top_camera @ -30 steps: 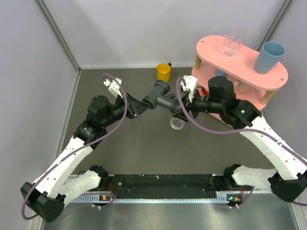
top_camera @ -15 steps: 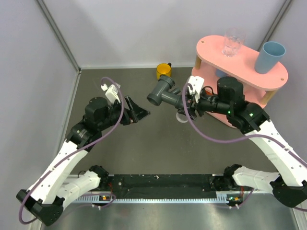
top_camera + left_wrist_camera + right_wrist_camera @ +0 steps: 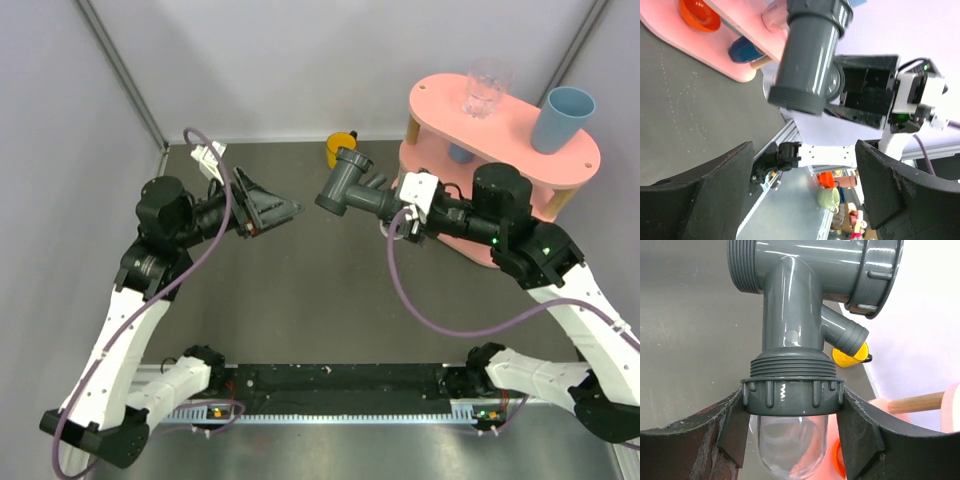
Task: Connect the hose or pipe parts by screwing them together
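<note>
The dark grey T-shaped fitting (image 3: pixel 350 183) hangs in the air above the table's middle back. Its lower threaded neck sits in the grey collar (image 3: pixel 792 394) of the clear tubular piece (image 3: pixel 787 445). My right gripper (image 3: pixel 396 212) is shut on that collar, one finger (image 3: pixel 732 427) on each side of it. In the left wrist view the fitting (image 3: pixel 807 55) shows ahead, apart from my fingers (image 3: pixel 715 192). My left gripper (image 3: pixel 278 212) stands open and empty to the left of the fitting, a clear gap away.
A pink shelf (image 3: pixel 440 110) stands at the back right, close behind my right wrist, carrying a drinking glass (image 3: pixel 487 85) and a blue cup (image 3: pixel 562 118). A yellow cup (image 3: pixel 341 150) sits by the back wall. An orange bowl (image 3: pixel 699 14) lies under the shelf.
My left gripper opened, let go of the T fitting and drew back to the left. My right gripper carried the joined parts slightly back and up.
</note>
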Controlling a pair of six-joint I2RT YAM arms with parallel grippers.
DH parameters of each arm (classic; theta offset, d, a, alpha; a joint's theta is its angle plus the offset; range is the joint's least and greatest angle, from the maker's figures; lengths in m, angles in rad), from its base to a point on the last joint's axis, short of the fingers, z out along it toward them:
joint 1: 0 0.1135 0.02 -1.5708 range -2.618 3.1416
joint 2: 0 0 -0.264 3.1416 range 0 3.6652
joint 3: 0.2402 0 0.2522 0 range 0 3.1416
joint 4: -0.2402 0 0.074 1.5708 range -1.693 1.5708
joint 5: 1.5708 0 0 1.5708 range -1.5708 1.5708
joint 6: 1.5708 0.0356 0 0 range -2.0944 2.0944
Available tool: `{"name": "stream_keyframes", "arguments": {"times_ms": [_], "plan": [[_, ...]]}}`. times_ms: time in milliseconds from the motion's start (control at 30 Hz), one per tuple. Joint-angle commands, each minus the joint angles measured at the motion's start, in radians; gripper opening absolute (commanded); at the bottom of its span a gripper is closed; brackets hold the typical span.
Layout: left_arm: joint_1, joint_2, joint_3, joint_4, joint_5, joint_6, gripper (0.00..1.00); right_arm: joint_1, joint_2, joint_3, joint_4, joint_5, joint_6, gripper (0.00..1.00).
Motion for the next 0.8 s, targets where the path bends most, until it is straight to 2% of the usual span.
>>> {"name": "stream_keyframes", "arguments": {"times_ms": [0,100,267,533,767], "plan": [[0.047,0.080,0.075,0.143,0.140,-0.054,0.87,0.020,-0.040,0.022,0.037,-0.013,-0.057,0.00],[0.049,0.146,0.134,0.089,0.128,0.013,0.87,0.040,-0.042,0.037,0.008,-0.043,-0.062,0.00],[0.049,0.201,0.135,0.189,0.159,0.023,0.87,0.063,-0.040,0.045,-0.004,-0.106,-0.021,0.00],[0.043,0.290,0.126,0.389,0.241,-0.123,0.87,0.146,-0.023,0.039,-0.033,-0.088,-0.007,0.00],[-0.015,0.316,0.134,0.516,0.307,-0.189,0.85,0.150,0.007,0.047,-0.038,-0.060,0.004,0.00]]}}
